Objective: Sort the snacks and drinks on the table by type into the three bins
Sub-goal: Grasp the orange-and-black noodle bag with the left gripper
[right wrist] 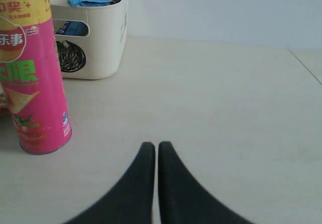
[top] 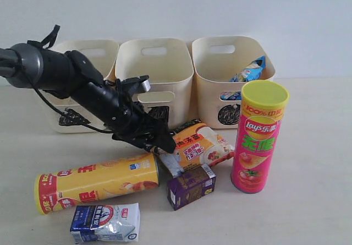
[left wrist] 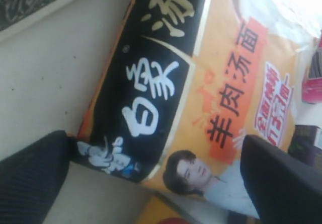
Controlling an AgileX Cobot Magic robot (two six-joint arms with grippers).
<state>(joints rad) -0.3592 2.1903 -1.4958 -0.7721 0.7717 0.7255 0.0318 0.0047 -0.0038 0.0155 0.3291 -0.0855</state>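
My left gripper [top: 163, 143] [left wrist: 151, 181] is open, its fingers [left wrist: 30, 178] set on either side of one end of the orange bag [top: 198, 144] [left wrist: 201, 83], which lies on the table [top: 308, 201]. The yellow-red tube [top: 96, 182] lies on its side in front of the arm. Closer to the front edge sit the purple carton [top: 191, 186] and the milk pouch [top: 105, 223]. The pink tube [top: 258, 137] [right wrist: 35, 83] stands upright. The blue bag [top: 250, 71] [right wrist: 93, 1] is in the right bin [top: 231, 63] [right wrist: 108, 43]. My right gripper [right wrist: 152, 146] is shut and holds nothing; it hangs well above bare table and is out of the exterior view.
The left bin [top: 82, 52] and middle bin [top: 154, 69] stand at the back in a row with the right one; the left arm crosses in front of them. A pale wall rises behind the bins. Bare table stretches to the right of the pink tube.
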